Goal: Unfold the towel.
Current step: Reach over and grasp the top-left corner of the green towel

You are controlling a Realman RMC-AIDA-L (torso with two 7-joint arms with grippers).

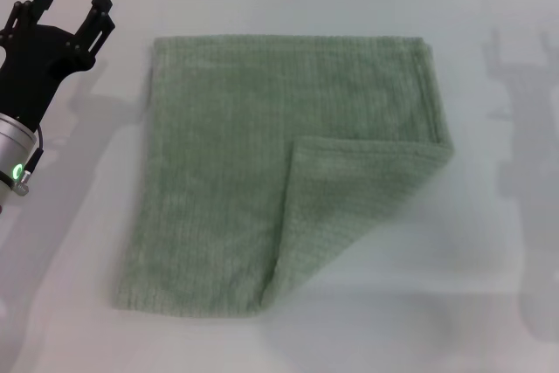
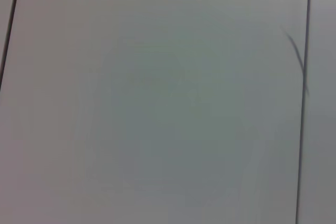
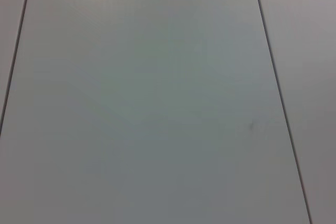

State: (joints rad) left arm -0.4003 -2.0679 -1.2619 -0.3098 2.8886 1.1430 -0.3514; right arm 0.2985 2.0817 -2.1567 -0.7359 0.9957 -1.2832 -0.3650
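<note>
Towel (image 1: 218,172) lies on bench (image 1: 489,303), 1 corner flap (image 1: 349,207) folded inward. Left gripper (image 1: 72,2) spread, empty, well left; right gripper unseen. Best: pinch flap's tip, peel outward.

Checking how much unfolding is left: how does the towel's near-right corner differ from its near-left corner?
On the towel, the near-right corner is folded over diagonally, its tip pointing toward the middle, while the near-left corner lies flat and squared on the table. The folded flap forms a double layer with a slanted crease; the near-left part is a single layer. Both share the same ribbed sage-green cloth. The left hand hovers beyond the far-left corner, touching neither.
</note>
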